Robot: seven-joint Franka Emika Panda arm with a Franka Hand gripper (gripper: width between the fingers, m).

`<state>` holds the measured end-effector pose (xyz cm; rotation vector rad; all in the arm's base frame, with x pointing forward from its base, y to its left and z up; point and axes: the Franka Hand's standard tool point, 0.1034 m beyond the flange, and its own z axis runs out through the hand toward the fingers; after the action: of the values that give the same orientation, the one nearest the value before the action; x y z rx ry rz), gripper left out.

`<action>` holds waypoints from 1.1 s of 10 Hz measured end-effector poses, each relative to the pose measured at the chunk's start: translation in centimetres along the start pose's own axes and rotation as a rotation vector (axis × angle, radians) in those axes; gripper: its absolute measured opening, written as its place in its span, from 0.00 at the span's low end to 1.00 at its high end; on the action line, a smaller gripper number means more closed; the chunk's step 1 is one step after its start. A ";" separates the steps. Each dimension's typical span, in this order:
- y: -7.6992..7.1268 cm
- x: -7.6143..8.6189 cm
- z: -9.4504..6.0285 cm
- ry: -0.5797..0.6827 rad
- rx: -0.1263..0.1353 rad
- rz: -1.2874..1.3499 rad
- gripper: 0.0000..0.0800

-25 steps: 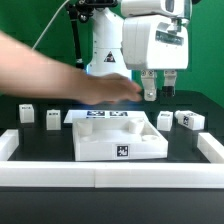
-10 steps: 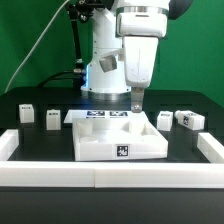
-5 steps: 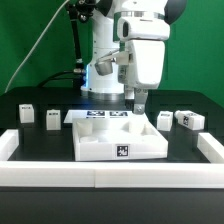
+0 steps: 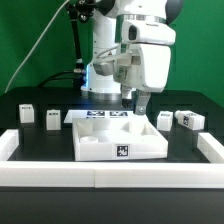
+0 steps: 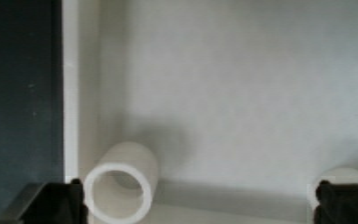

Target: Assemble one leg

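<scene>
though flat, leg [image 4: 187, 120], long axis sideways

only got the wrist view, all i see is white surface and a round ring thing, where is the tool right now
Observer: The tool hangs over the far rim of the large white tray-like piece, toward the exterior view's right.
Operator: any legs near it
Observer: Two legs stand on the table at the exterior view's left and one more at its right, where another lies on its side, all outside the tray-like piece.
Operator: whats behind that piece
Observer: The marker board lies flat on the table just behind it.
</scene>
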<state>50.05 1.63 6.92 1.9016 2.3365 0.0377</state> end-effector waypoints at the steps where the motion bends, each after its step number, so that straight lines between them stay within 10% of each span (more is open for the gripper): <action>1: -0.3 0.1 0.1 0.001 0.003 0.009 0.81; 6: -7.2 1.8 2.0 0.026 0.074 0.060 0.81; 11: -9.2 0.6 4.4 0.042 0.113 0.088 0.81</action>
<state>41.51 0.05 1.58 2.0744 2.3268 -0.0469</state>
